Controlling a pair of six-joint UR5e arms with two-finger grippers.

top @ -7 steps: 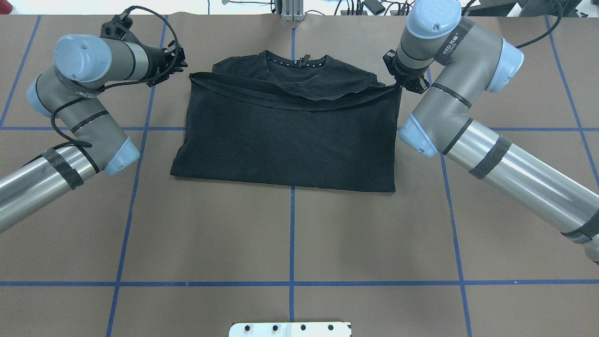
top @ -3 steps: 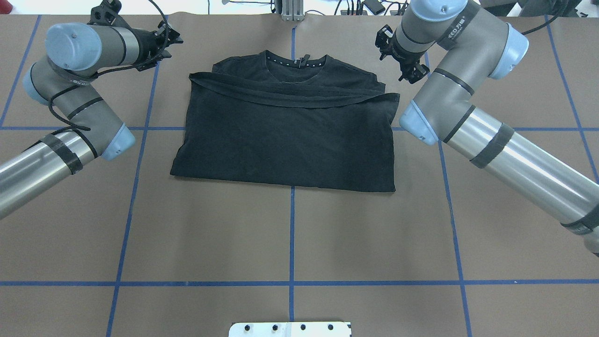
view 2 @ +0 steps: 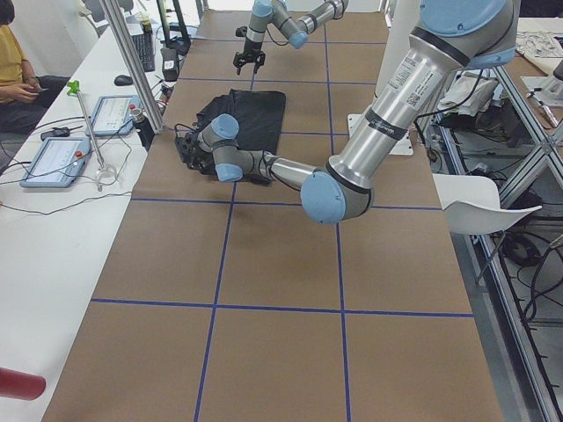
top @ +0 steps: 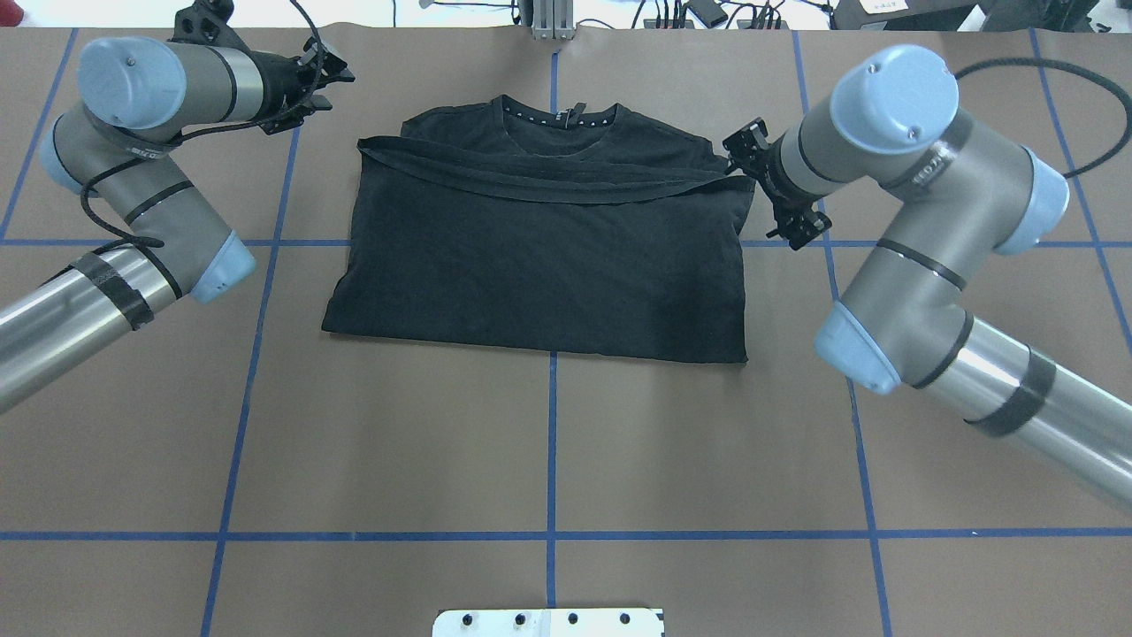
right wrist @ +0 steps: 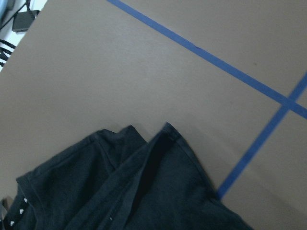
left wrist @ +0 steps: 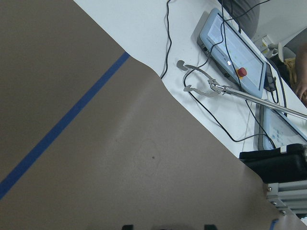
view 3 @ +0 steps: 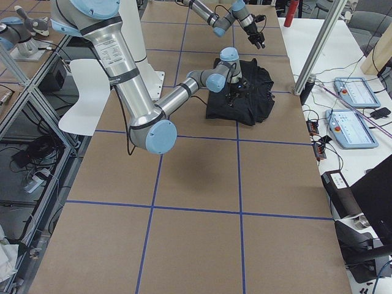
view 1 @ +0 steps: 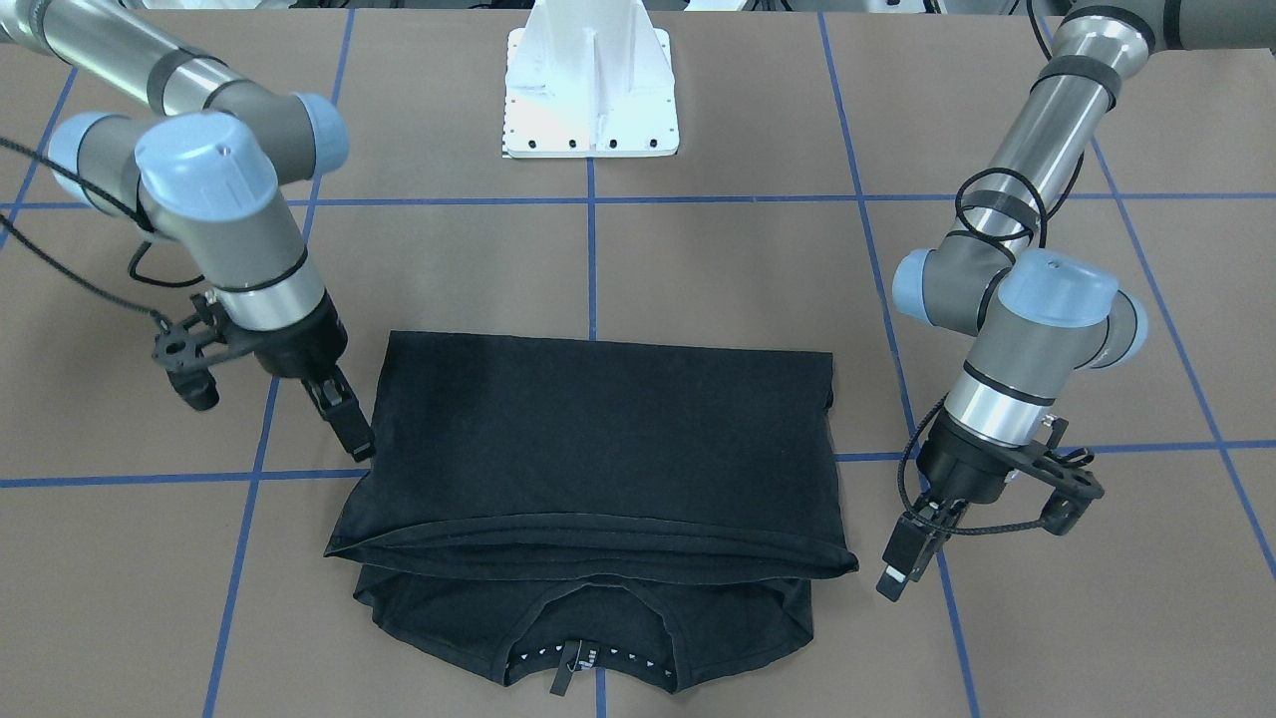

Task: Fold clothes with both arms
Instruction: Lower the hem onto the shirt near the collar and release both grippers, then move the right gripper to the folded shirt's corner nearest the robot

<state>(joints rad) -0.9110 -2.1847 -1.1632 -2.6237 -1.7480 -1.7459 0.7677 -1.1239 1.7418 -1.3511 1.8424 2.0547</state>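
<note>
The clothes are one black T-shirt (top: 548, 257) lying folded on the brown table, its bottom part laid up over the chest. The hem runs just below the dotted collar (top: 562, 115). My left gripper (top: 332, 75) hangs above the table off the shirt's far left corner, open and empty, as the front view shows of the same left gripper (view 1: 897, 573). My right gripper (view 1: 344, 424) points down beside the shirt's right edge, close to the T-shirt (view 1: 598, 439) but holding nothing, apparently open. The right wrist view shows the hem corner (right wrist: 168, 132) lying free.
The white mounting base (view 1: 590, 90) stands at the robot's side of the table. Blue tape lines (top: 552, 442) grid the brown cover. Beyond the far edge a white bench carries control tablets (left wrist: 235, 48) and cables. A seated person (view 2: 13, 61) is at that bench.
The right gripper let go of the hem corner, rose, then swung toward the robot beside the shirt's right edge. The left gripper opened partway at the far left. The folded layer settled flat.
</note>
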